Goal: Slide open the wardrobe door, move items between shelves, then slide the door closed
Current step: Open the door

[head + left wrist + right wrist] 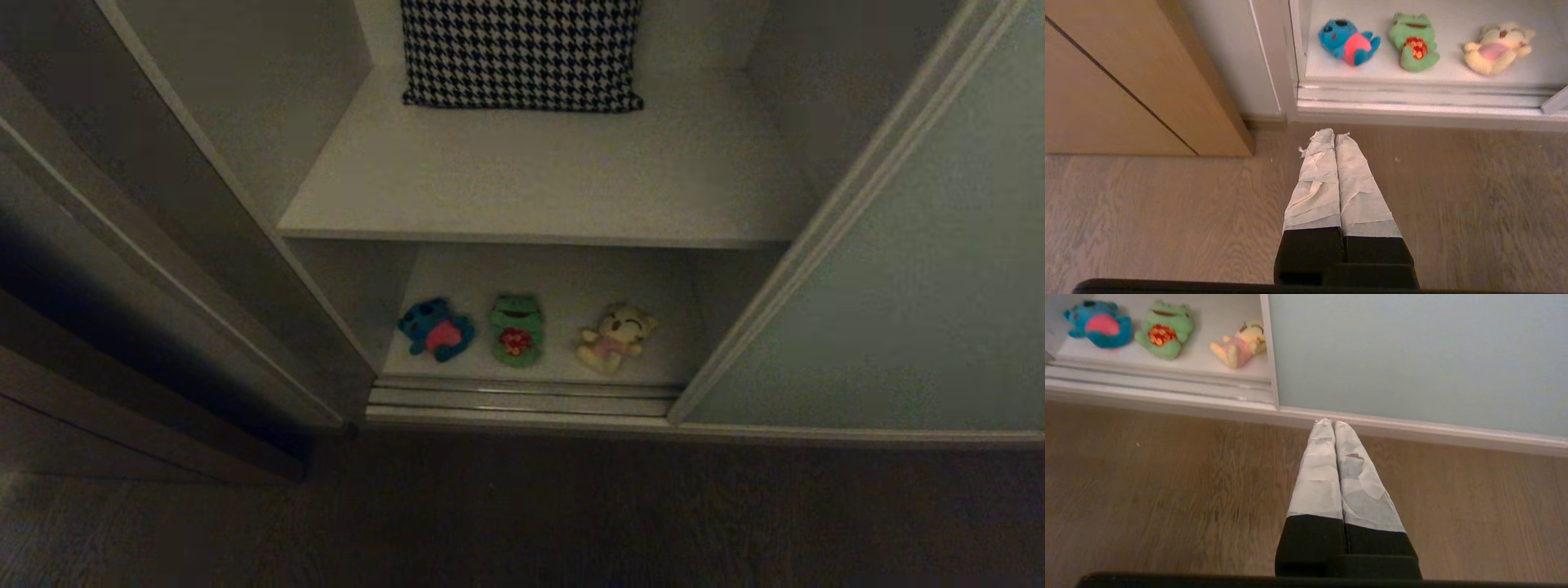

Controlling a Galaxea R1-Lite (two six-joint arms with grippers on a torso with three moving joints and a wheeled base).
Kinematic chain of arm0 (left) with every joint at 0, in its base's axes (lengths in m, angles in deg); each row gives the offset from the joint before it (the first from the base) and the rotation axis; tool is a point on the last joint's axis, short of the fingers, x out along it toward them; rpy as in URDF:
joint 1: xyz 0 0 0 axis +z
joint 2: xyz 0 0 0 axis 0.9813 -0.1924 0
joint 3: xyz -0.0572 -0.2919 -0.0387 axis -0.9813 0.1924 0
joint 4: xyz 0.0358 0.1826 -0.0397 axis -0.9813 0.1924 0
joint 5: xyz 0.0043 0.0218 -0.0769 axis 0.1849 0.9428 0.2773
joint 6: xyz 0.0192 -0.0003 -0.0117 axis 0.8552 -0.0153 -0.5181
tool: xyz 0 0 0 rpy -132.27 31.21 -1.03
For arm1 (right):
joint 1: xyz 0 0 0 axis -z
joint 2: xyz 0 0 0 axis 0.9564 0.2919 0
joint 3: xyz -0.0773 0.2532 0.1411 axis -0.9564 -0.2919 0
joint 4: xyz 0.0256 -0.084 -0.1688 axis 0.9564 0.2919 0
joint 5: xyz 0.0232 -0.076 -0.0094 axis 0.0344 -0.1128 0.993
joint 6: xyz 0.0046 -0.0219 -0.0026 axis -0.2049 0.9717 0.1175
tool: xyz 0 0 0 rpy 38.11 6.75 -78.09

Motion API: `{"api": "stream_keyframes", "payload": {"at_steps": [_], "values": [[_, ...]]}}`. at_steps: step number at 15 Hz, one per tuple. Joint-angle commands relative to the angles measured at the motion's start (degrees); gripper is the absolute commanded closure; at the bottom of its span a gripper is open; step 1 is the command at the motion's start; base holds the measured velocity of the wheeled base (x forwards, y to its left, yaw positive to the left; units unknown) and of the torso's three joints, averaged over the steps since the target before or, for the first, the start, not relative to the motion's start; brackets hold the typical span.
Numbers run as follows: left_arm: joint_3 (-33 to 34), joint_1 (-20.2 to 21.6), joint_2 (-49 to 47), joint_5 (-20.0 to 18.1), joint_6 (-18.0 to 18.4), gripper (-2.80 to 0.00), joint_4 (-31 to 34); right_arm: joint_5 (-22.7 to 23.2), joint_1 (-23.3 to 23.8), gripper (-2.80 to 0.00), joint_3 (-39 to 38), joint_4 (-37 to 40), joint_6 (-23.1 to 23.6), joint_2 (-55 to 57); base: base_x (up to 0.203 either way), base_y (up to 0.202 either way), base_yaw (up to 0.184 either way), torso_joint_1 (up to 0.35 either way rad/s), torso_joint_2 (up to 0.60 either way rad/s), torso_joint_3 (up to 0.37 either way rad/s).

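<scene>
The pale grey-green sliding wardrobe door (890,302) stands slid to the right, leaving the wardrobe open. On the lower shelf (563,282) lie three plush toys: a blue one (436,328), a green frog (516,329) and a yellow one (616,337). The upper shelf (539,184) carries only a houndstooth cushion. Neither arm shows in the head view. My left gripper (1334,136) is shut and empty above the floor, short of the rails. My right gripper (1332,423) is shut and empty, its tips near the door's (1412,351) bottom edge.
A black-and-white houndstooth cushion (522,53) lies at the back of the upper shelf. Silver floor rails (522,398) run along the wardrobe's front. A light brown wooden frame (122,327) stands at the left. Wooden floor (522,514) stretches in front.
</scene>
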Motion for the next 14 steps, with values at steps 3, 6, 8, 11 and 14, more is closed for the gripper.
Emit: {"api": "stream_keyframes", "payload": {"at_steps": [3, 6, 8, 11, 14], "values": [[0.0, 0.0, -0.2, 0.0, -0.1, 0.00, 0.0, 0.0, -0.1, 0.00, 0.0, 0.0, 0.0, 0.0, 0.000, 0.000, 0.000, 0.003, 0.00, -0.189], [0.0, 0.0, -0.3, -0.1, 0.0, 0.00, 0.0, 0.0, -0.1, 0.00, 0.0, 0.0, 0.0, 0.0, 0.000, 0.000, 0.000, 0.000, 0.00, -0.198], [-0.1, 0.0, -0.2, -0.1, -0.2, 0.00, 0.1, 0.0, -0.1, 0.00, 0.0, 0.0, 0.0, 0.0, 0.000, 0.000, 0.000, 0.003, 0.00, -0.198], [-0.1, 0.0, -0.2, -0.1, -0.3, 0.00, 0.0, 0.0, 0.0, 0.00, 0.0, 0.0, 0.0, 0.0, 0.000, 0.000, 0.000, 0.002, 0.00, -0.199], [0.0, 0.0, -0.3, 0.0, -0.1, 0.00, 0.0, 0.0, 0.0, 0.00, 0.0, 0.0, 0.0, 0.0, 0.000, 0.000, 0.000, -0.001, 0.00, -0.198]]}}
